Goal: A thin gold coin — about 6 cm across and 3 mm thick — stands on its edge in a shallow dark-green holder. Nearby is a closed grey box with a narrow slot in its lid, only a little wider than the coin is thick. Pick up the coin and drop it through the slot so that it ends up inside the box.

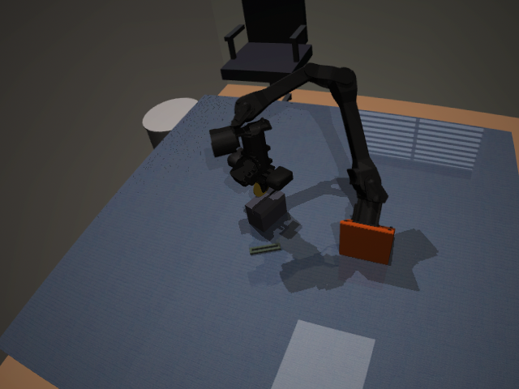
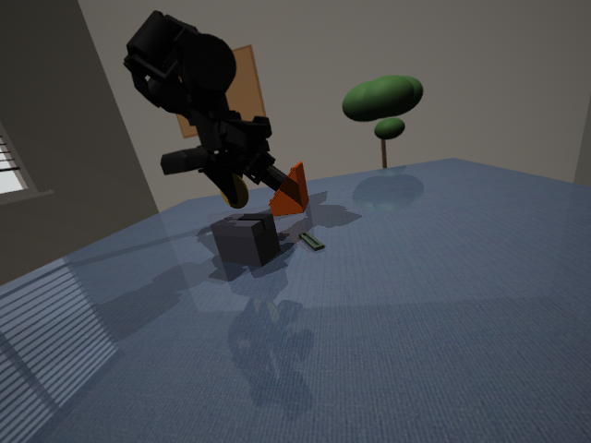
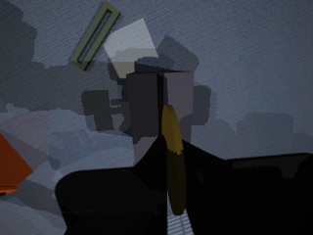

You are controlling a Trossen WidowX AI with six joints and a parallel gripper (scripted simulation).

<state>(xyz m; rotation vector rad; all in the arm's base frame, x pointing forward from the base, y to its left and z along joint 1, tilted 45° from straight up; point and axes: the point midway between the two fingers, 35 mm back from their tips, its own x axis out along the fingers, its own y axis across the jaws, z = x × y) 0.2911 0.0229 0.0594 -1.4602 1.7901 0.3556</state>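
I read this as an office: a dark swivel armchair (image 1: 268, 45) stands behind my worktop (image 1: 126, 259), a pale round bin (image 1: 165, 119) sits at its corner, and a window with slatted blinds (image 2: 9, 161) throws striped light across it (a potted tree (image 2: 384, 107) and an orange wall board (image 2: 246, 92) too).
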